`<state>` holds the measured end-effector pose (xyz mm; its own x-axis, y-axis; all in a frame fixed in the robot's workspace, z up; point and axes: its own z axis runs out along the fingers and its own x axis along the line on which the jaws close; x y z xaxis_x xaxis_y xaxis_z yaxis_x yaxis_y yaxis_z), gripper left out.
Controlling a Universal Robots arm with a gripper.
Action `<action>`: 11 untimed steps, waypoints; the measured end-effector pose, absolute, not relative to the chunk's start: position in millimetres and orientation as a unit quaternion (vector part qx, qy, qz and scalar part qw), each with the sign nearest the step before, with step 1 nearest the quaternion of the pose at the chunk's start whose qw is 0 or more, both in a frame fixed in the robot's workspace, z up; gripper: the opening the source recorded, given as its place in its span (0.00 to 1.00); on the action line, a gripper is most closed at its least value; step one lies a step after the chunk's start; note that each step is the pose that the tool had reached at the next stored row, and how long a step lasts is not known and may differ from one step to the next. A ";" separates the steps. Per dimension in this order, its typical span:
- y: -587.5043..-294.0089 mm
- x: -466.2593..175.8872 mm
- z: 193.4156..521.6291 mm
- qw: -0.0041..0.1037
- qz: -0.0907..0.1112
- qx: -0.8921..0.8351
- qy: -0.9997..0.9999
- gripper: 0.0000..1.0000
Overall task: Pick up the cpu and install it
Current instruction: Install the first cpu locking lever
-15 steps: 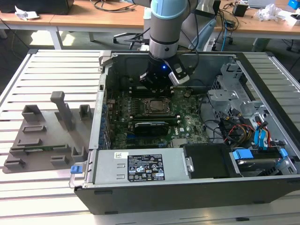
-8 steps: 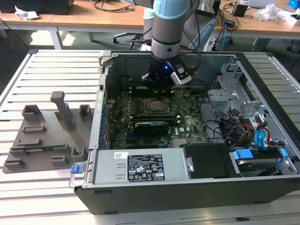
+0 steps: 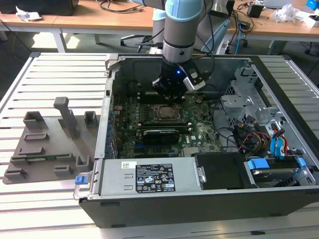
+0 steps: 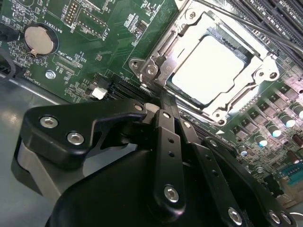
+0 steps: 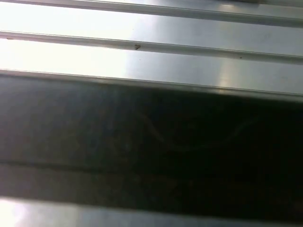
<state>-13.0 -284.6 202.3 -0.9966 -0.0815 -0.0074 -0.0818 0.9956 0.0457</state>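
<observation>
The cpu (image 4: 211, 71) sits flat in its socket frame (image 4: 156, 61) on the green motherboard (image 4: 109, 42), its pale metal top glaring bright in the second wrist view. In the exterior view the cpu (image 3: 164, 112) lies near the middle of the open computer case (image 3: 209, 199), with a long black card (image 3: 160, 134) just beside it at 6 o'clock.

The hand (image 3: 172, 91) hangs above the board at 12 o'clock of the socket, apart from the chip and holding nothing. In the second wrist view the hand (image 4: 163, 106) has its black linkage bars drawn together to a narrow point just short of the socket's edge; its fingers look closed, tips near the frame's metal lever side.

A round coin battery (image 4: 39, 39) sits on the board well apart from the socket. The case lies on a slatted metal table (image 3: 45, 67), and a grey fixture block (image 3: 50, 144) stands at 9 o'clock of the case. The first wrist view shows pale slats (image 5: 151, 28) and a dark panel (image 5: 151, 142).
</observation>
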 end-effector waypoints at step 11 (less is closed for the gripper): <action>-287.0 -9.3 200.8 0.003 0.023 -0.041 0.999 0.11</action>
<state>-9.3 -287.0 200.8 -0.9966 -0.0816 -0.0073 -0.0818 0.9956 0.0454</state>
